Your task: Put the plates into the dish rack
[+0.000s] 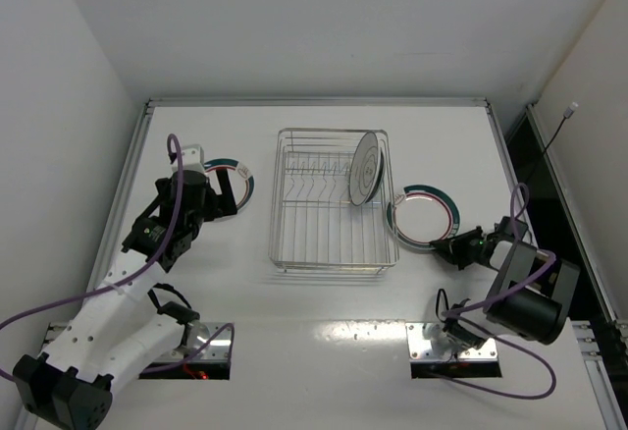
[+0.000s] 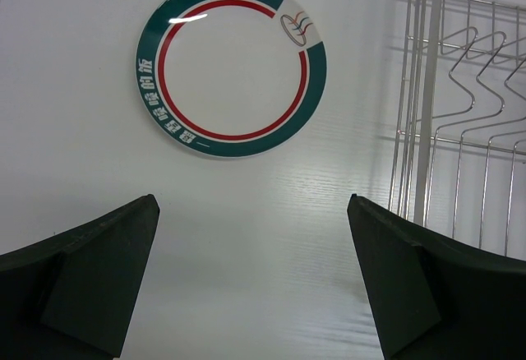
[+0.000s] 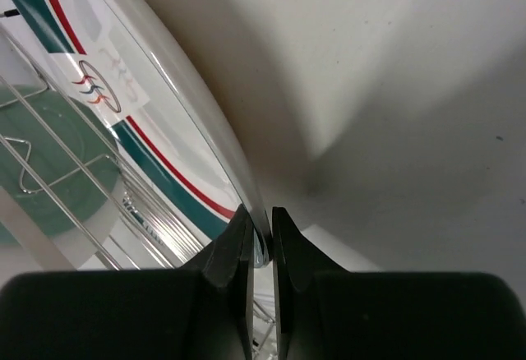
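Loading looks partway done: a white grey-patterned plate (image 1: 365, 168) stands on edge among the tines at the dish rack (image 1: 319, 229)'s 2 o'clock corner. Right gripper (image 3: 261, 228) is clamped on the rim of a green-and-red banded plate (image 1: 424, 216) on the bench (image 1: 324, 351) at the rack's 4 o'clock. Next comes a slide along the bench, leaving the plate flat beside the rack. Left gripper (image 2: 253, 212), jaws apart, hovers short of the other banded plate (image 2: 230, 66) at 9 o'clock.
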You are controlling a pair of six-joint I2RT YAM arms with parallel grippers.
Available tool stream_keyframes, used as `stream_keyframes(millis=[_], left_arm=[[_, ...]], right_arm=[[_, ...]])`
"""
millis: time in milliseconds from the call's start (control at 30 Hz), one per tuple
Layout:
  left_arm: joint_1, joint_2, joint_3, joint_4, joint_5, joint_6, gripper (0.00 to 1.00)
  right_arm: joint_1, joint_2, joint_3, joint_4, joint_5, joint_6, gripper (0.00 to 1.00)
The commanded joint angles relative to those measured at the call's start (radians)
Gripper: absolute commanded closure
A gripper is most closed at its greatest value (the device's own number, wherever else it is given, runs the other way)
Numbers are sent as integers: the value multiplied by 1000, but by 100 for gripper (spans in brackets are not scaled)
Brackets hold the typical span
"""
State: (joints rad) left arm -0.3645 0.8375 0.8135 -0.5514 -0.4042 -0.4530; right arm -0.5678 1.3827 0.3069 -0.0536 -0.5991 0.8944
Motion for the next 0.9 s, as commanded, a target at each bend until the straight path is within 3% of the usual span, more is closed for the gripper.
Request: stream_keyframes(millis=[0, 133, 267, 467, 667, 867], left_arm=[[12, -2, 7, 15, 4, 7, 1], [12, -2, 7, 15, 4, 7, 1], [12, 8, 7, 15, 4, -2, 1], [12, 8, 7, 15, 4, -3, 1], [12, 17, 7, 15, 4, -3, 1], [12, 17, 7, 15, 4, -3, 1]], right_arm=[[9, -43, 3, -54, 131, -40, 100], [42, -268, 171, -214, 260, -60, 100], [101, -274, 371, -314, 332, -84, 100], [230, -286, 502, -291, 426, -12, 100], [564, -229, 806, -411, 766, -47, 100], [818, -133, 962, -477, 999, -86, 100]])
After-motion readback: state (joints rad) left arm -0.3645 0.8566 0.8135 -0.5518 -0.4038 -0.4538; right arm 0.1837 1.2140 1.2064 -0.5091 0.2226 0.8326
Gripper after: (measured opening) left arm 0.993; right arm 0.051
